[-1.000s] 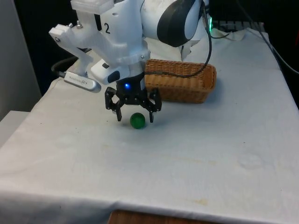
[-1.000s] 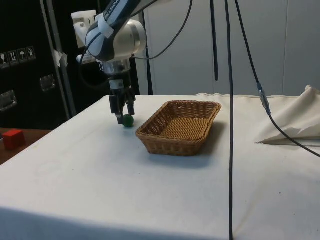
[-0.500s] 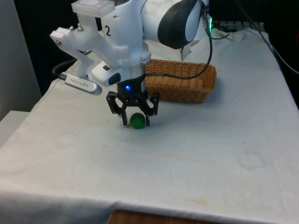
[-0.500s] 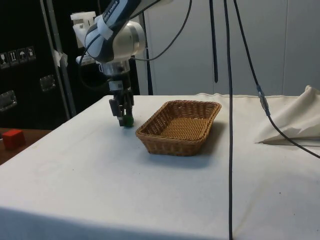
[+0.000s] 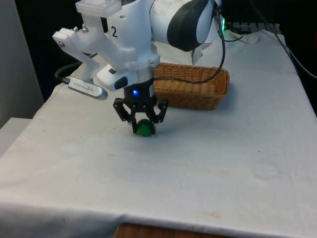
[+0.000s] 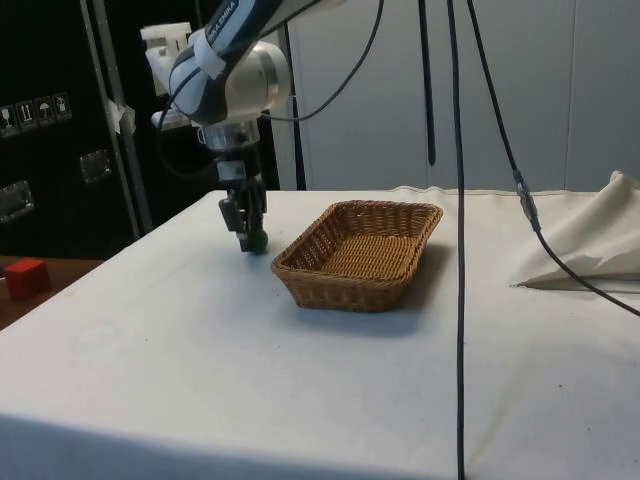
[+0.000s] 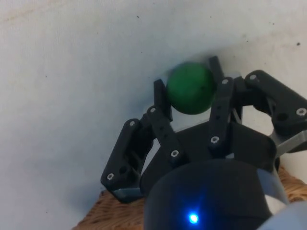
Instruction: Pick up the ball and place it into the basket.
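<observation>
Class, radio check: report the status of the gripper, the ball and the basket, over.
Gripper shut on green ball, low at the white cloth. Wicker basket sits apart from the gripper, holding nothing. Nothing lies between ball and basket.

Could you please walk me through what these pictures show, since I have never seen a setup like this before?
This is one robot arm, white, ending in a black two-finger gripper. Three cameras record the same instant. The front view looks across the table, which is covered with a white cloth. The side view looks from the table's edge. The wrist view comes from a camera on the arm itself, looking down past the fingers.

Two things matter here: a small green ball and a woven wicker basket. The basket stands on the cloth, apart from the ball.

The gripper is down at the cloth, and its fingers are closed on either side of the ball, so the ball is held. It seems to sit at cloth level, not yet carried over to the basket.
</observation>
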Robot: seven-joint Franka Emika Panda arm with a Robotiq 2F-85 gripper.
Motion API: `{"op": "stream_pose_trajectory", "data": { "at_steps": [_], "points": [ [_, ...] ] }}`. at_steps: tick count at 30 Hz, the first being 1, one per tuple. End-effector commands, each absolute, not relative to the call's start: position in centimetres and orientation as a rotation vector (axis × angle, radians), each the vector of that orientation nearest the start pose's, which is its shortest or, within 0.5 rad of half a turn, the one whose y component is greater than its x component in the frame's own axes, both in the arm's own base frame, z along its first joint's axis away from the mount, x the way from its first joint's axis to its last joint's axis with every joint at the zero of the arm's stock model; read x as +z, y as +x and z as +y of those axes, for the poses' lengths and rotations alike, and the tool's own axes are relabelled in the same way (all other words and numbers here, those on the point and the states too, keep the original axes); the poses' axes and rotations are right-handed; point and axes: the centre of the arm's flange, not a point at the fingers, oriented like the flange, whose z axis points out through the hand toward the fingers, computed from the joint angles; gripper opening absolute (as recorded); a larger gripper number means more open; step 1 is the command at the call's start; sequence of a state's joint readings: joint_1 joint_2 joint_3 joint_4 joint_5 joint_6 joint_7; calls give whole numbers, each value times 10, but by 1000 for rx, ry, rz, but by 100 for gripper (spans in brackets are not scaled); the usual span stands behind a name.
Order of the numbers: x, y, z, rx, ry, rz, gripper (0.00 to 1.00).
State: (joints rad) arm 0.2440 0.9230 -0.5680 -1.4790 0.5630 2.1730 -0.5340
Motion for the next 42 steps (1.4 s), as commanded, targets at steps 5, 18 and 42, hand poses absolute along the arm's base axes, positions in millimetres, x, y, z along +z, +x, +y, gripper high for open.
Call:
{"op": "stream_pose_trajectory", "data": {
  "at_steps": [5,18,42],
  "points": [
    [199,686,-140,100,-3116,-61,1],
    [238,664,-138,110,-3092,-67,1],
    [316,609,-125,58,-3053,-102,1]
  ]
}}
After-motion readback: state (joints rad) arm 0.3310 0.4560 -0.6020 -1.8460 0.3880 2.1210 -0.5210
